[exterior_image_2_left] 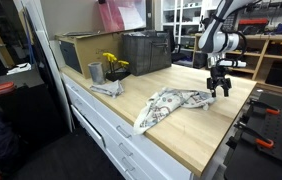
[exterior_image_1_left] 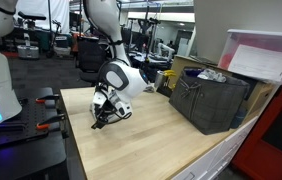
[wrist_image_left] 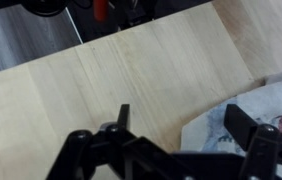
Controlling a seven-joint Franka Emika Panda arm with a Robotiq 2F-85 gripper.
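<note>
I am holding the gripper just above the butcher-block table, its fingers pointing down at a slant and standing wide apart with nothing between them. The patterned cloth is lying crumpled on the wood, stretching from under the gripper towards the middle of the table. In the wrist view I am seeing a rumpled corner of the cloth beside one finger, resting on the table rather than pinched, so I am judging it free of any grip. It is slumping in soft folds, as thin limp fabric does when nothing is stretching it: a pale ground with a scattered darker print. The table is showing smooth, pale glued strips of wood, flat and matte, so the cloth is simply lying where it drapes. Along the far edge a dark woven fabric tote and a cardboard box are standing side by side, well apart from the gripper. In front of them a metal cup and some yellow things are sitting near a grey rag.
</note>
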